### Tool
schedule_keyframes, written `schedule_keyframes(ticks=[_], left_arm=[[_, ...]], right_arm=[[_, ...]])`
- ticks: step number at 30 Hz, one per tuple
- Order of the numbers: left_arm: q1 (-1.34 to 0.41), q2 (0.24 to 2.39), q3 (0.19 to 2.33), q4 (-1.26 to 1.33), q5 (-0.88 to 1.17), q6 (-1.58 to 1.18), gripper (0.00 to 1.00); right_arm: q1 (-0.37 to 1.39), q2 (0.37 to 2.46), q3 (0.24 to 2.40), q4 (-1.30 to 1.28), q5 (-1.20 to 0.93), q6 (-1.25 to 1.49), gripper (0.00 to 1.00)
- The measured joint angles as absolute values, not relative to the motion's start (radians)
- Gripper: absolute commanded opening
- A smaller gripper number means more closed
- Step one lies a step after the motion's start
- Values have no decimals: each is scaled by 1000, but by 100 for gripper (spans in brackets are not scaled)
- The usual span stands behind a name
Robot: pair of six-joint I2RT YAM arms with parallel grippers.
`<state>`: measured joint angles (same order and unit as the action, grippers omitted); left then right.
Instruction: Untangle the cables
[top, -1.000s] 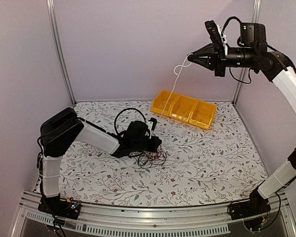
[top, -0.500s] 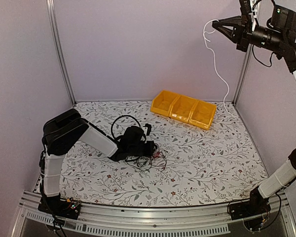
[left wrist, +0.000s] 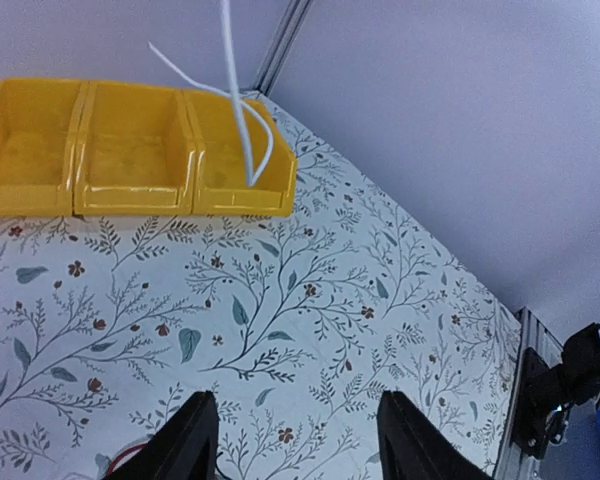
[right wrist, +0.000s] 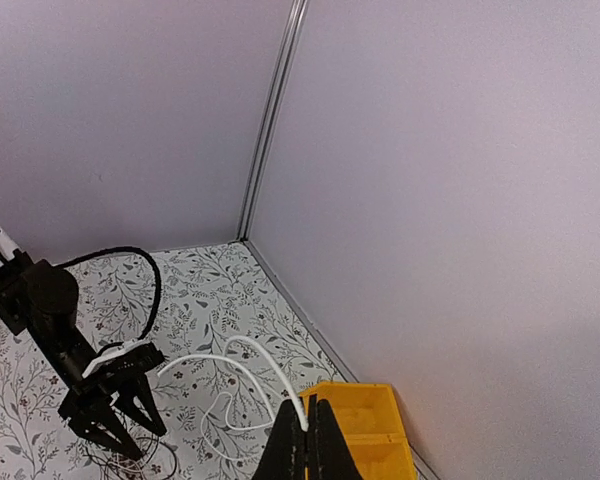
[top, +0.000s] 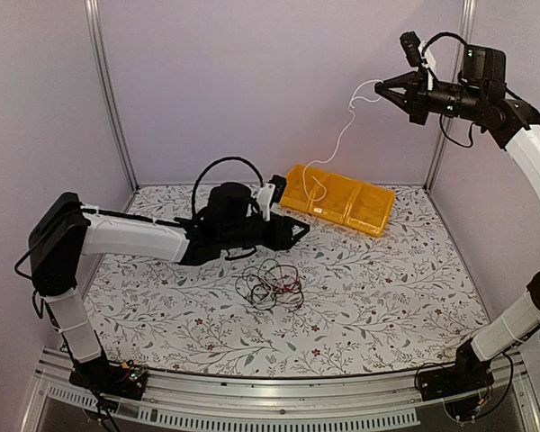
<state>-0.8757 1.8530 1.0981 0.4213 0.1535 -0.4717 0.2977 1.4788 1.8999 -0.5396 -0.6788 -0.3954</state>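
Pale lilac walls and aluminium corner posts enclose a worktop point(top: 387, 297) covered with a leaf-and-flower print. A yellow tray point(top: 335, 198) of three compartments lies towards the rear of it, right of centre. The left arm point(top: 130, 236) reaches low across the worktop from the left. The left jaws stand wide apart and hold nothing. In the left wrist view their two dark fingers point(left wrist: 192, 440) frame only patterned worktop, with a short piece of red wire at the lower left edge. A tangle of black and red cables point(top: 270, 286) lies in loose loops on the worktop near the middle. It is on the near side of the left jaws and apart from them. The right arm point(top: 531, 153) is raised high at the rear right, its wrist pointing left. The right jaws are closed tight on the upper end of a white cable point(top: 342, 144), and the right wrist view shows the cable point(right wrist: 230, 365) curling out from between the pinched tips. From there the white cable hangs down in a slack curve to the yellow tray, free of the tangle. Its lower end sits at an end compartment in the left wrist view point(left wrist: 250, 150). Whether it touches the tray cannot be told.
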Motion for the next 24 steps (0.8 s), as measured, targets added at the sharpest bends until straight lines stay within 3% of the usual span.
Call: schedule_keyframes(ticks=[3, 10, 24], left_arm=[[-891, 1769, 1173, 320, 137, -411, 66], [-889, 1679, 1320, 75, 55, -252, 65], [-740, 1650, 1169, 116, -165, -30, 66]], right_arm=[[298, 1480, 1872, -529, -656, -385, 0], [290, 1512, 1845, -489, -572, -374, 0], [184, 1671, 1818, -451, -476, -372, 0]])
